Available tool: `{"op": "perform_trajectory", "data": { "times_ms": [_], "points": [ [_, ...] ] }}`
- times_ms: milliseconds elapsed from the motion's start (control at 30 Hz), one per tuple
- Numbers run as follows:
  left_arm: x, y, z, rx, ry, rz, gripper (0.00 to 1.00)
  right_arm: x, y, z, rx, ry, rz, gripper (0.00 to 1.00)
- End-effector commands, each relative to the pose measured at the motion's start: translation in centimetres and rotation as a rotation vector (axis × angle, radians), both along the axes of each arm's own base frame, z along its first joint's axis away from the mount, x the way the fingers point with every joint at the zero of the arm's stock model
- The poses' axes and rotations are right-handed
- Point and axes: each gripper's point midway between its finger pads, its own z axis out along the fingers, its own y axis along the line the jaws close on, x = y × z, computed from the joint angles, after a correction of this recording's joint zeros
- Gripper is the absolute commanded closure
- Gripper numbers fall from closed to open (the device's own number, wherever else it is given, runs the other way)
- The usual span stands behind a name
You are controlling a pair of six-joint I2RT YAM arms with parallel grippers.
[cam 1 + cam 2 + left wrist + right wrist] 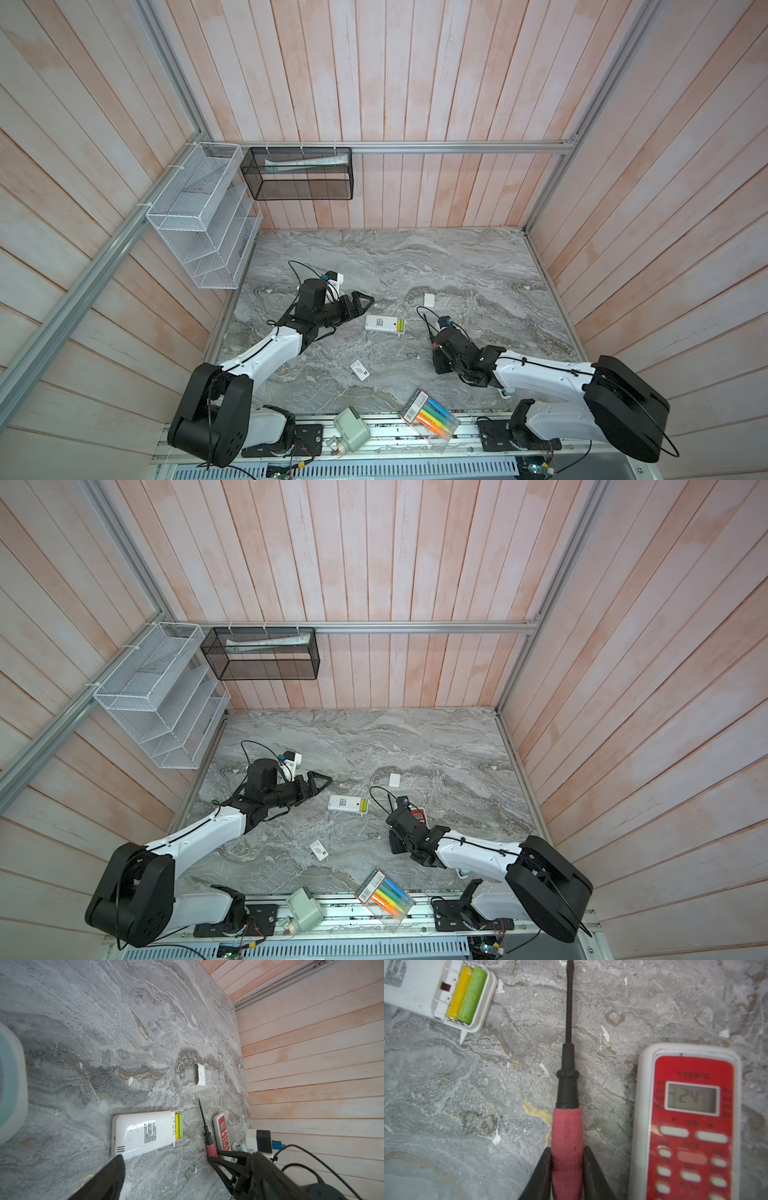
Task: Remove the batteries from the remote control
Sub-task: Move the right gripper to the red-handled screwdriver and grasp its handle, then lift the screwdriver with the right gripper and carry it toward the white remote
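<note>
Left gripper: your left gripper (365,302) is spread wide, near the closed end of the white remote (382,324).
Right gripper: your right gripper (567,1149) is clenched on the red handle of the screwdriver (566,1084), with a finger pressed to each side.
Batteries: the batteries (467,995), one yellow and one green, lie side by side in the remote's open bay. You can see two.
Remote: it lies face down on the marble table (457,266).
Cover: a small white cover (429,299) lies apart from the remote.
Red remote: the red remote (691,1115) rests face up just beside the screwdriver.
</note>
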Motion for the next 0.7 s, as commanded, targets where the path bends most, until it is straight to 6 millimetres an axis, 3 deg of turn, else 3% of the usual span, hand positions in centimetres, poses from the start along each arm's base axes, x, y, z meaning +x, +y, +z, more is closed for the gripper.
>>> {"op": "perform_trajectory", "data": {
  "times_ms": [0, 67, 267, 667],
  "points": [
    [0.6, -0.8, 1.3, -0.027, -0.037, -0.018, 0.04, -0.3, 0.1, -0.7, -0.008, 0.011, 0.017, 0.82],
    [0.6, -0.9, 1.3, -0.030, -0.034, -0.020, 0.04, -0.3, 0.2, -0.7, -0.009, 0.007, 0.025, 0.90],
    [0.5, -1.8, 1.2, -0.045, -0.025, -0.026, 0.06, 0.5, 1.7, 1.6, -0.002, -0.055, 0.097, 0.98],
    [1.5, -4.6, 1.6, -0.057, -0.066, -0.043, 0.15, 2.2, 6.5, 8.1, 0.067, -0.153, 0.258, 1.00]
  ]
}}
